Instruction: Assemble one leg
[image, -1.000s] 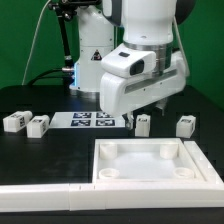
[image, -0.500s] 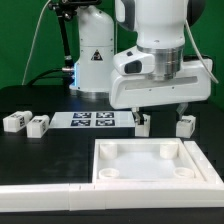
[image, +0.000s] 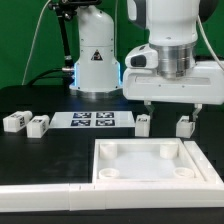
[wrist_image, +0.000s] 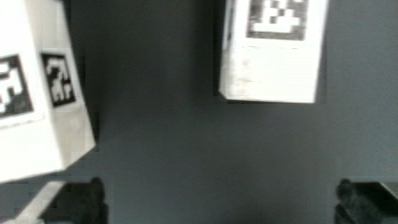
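Beneath gripper (image: 172, 108): first leg (image: 143, 124) near one finger, second leg (image: 185, 125) near the other, marker board (image: 92, 120) off sideways.

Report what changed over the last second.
The arm swung toward the exterior view's right. The gripper now hangs above the inner leg and the outer leg, its fingers apart and holding nothing. Nothing was grasped or released. No leg moved, nor did the marker board or the white panel.

The Panda arm (image: 165, 30) reaches down from above with its wrist upright, and the gripper (image: 173, 108) points straight down, its two dark fingers (wrist_image: 71, 203) spread wide apart.
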